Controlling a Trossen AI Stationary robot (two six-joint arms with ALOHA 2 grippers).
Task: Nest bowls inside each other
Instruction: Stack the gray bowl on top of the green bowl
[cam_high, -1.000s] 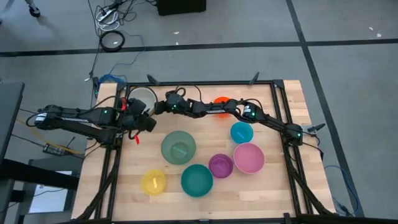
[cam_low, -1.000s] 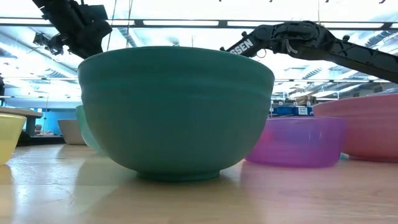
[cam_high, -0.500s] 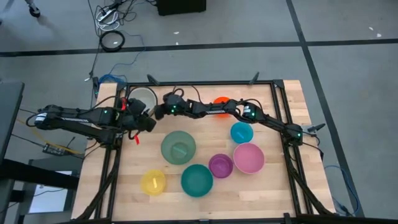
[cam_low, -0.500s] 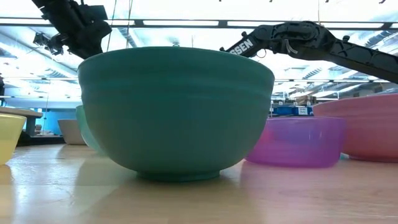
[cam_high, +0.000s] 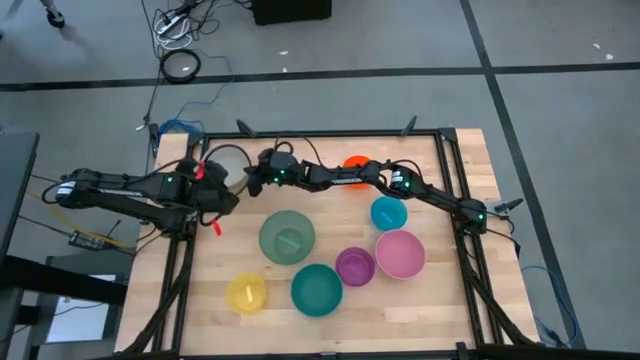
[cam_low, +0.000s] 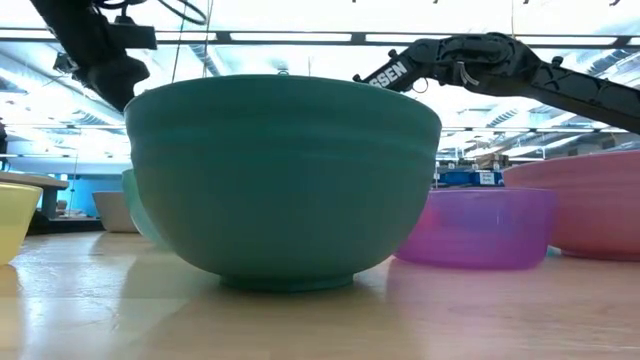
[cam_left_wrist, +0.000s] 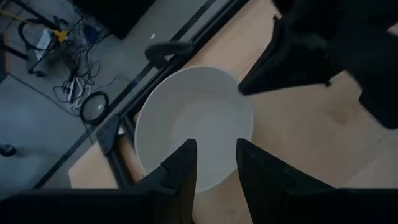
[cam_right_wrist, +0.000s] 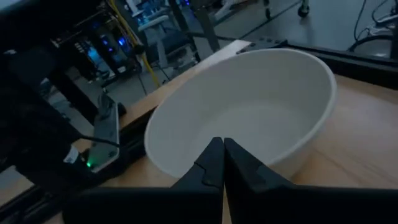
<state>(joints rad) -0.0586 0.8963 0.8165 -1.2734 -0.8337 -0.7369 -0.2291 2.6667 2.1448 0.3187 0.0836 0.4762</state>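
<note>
The grey-white bowl stands on its base at the table's far left corner. My right gripper reaches across the table's far side and is shut at this bowl's right rim. My left gripper hovers open above the bowl's near-left rim and slants down, touching nothing. Loose on the table stand the sage green, teal, pink, purple, cyan-blue and yellow bowls. The orange bowl is partly hidden behind my right arm. My right gripper's shut fingertips lie at the grey-white bowl's rim on the side toward the table's right. They come nearly level from the right. I cannot tell whether they press on the rim or only reach over it. The bowl stands on the table.
A black frame rail runs along the table's left edge, close to the grey-white bowl. My right arm spans the far half of the table. Bare wood lies between the sage green bowl and the cyan-blue bowl.
My left gripper has tipped further down and drawn a little toward the table's left edge. My right gripper has rolled about its own axis while staying at the bowl's rim. The bowls have kept their places.
</note>
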